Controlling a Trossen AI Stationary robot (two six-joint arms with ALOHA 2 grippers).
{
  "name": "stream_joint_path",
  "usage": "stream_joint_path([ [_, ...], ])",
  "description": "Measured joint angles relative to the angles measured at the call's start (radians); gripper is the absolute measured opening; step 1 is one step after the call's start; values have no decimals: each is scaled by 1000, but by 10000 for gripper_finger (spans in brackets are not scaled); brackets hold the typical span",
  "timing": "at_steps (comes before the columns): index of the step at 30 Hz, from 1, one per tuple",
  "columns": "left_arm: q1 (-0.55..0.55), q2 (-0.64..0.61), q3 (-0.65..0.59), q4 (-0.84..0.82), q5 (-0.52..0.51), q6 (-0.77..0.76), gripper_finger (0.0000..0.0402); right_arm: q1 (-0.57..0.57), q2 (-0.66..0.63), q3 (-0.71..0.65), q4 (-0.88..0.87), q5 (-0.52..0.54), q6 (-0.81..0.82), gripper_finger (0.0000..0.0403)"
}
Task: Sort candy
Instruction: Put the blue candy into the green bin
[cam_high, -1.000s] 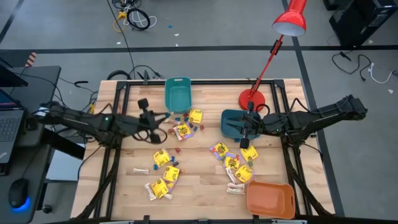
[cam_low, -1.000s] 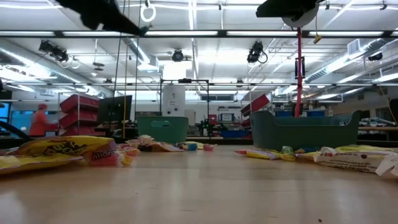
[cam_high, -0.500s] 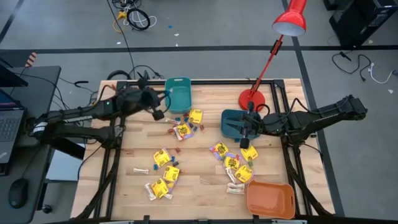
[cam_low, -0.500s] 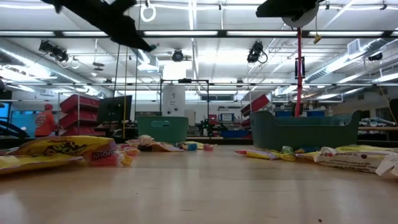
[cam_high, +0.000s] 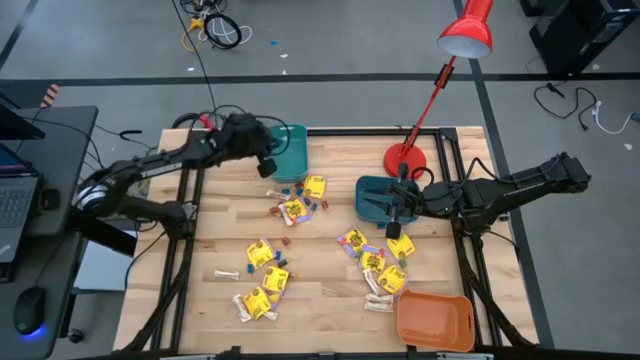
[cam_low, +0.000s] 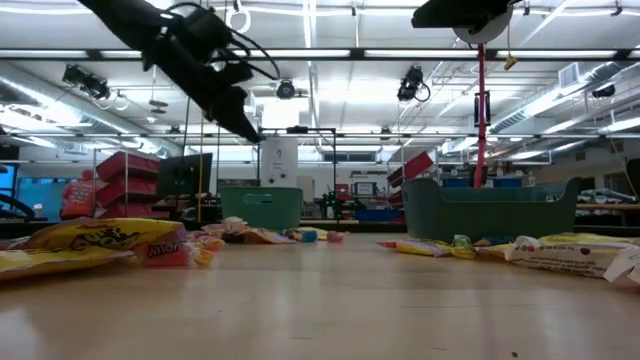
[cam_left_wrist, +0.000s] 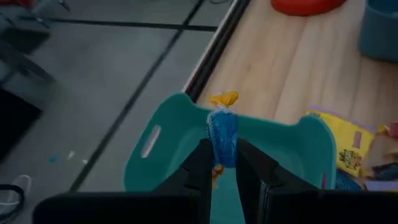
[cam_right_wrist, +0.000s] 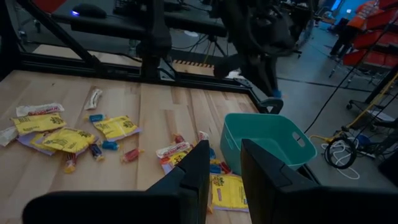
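My left gripper (cam_high: 268, 165) hangs above the near left rim of the light teal bin (cam_high: 286, 150), shut on a blue wrapped candy (cam_left_wrist: 222, 132) with yellow twisted ends. The low view shows it (cam_low: 236, 122) high above the table. Yellow packets and small sweets lie loose in three patches: near the teal bin (cam_high: 296, 203), near the front left (cam_high: 263, 275) and by the dark teal bin (cam_high: 378, 265). My right gripper (cam_high: 390, 210) waits over the dark teal bin (cam_high: 372, 198), its fingers (cam_right_wrist: 194, 171) slightly apart with nothing between them. My left gripper pinches the blue candy's lower body (cam_left_wrist: 221, 152) between its two fingers. The fingers slant down toward the teal bin, and the candy stands up out of them, one yellow twisted end (cam_left_wrist: 224, 99) on top. It is lifted clear, above the bin's opening.
A red desk lamp stands on its base (cam_high: 405, 158) at the table's far right, its head (cam_high: 467, 35) beyond the far edge. An orange bin (cam_high: 435, 320) sits at the near right corner. Bare wood lies between the candy patches.
My left gripper has swung from above the table's left middle toward the far edge and the teal bin, turning as it went, still shut on the blue candy. It has sunk a little.
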Motion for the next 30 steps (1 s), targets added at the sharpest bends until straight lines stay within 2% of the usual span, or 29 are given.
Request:
stream_joint_path([
  [11,43,240,237,-324,78,118,53,-5,0,0,-6,0,0,77],
  [20,42,345,250,-363,96,133,53,-5,0,0,-9,0,0,77],
  [30,40,354,250,-365,94,132,53,-5,0,0,-11,0,0,77],
])
